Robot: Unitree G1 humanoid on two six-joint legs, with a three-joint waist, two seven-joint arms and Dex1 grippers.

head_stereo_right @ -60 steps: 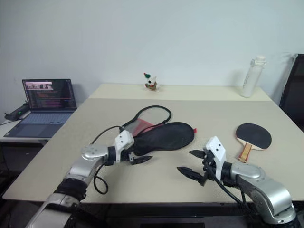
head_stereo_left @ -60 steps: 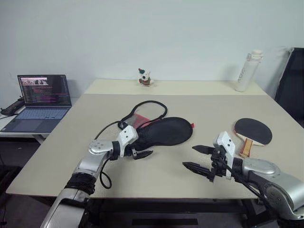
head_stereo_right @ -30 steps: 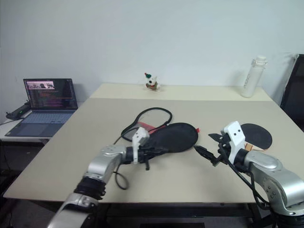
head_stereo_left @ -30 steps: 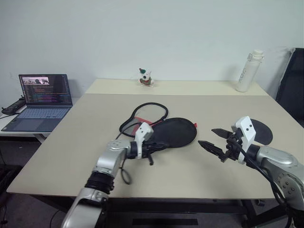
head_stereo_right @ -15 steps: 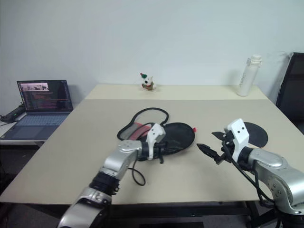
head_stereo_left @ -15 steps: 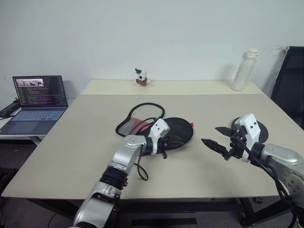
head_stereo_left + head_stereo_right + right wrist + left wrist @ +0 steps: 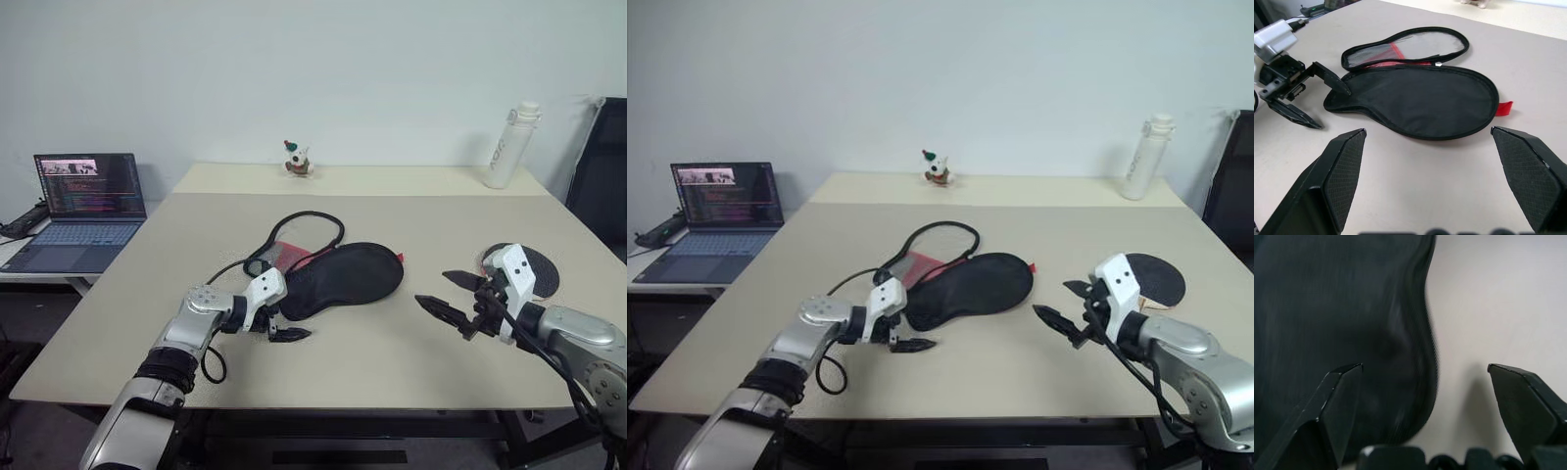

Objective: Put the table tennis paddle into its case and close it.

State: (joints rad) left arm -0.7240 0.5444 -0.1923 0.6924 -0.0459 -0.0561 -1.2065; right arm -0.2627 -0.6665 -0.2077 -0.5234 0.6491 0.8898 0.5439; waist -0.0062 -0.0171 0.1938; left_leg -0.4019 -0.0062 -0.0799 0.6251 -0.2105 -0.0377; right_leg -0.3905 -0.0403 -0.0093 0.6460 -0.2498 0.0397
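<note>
Left eye view showed the left hand (image 7: 277, 329), fingers spread and holding nothing, just off the narrow end of the case (image 7: 338, 276), which lay unzipped mid-table with its flap folded back toward eleven o'clock. At about three o'clock from the case hovered the right hand (image 7: 453, 299), likewise spread and empty, the table tennis paddle (image 7: 540, 269) just behind it near the table (image 7: 411, 215) edge. The step in hand looked like readying the case; next, the right hand would probably need to fetch the paddle.
</note>
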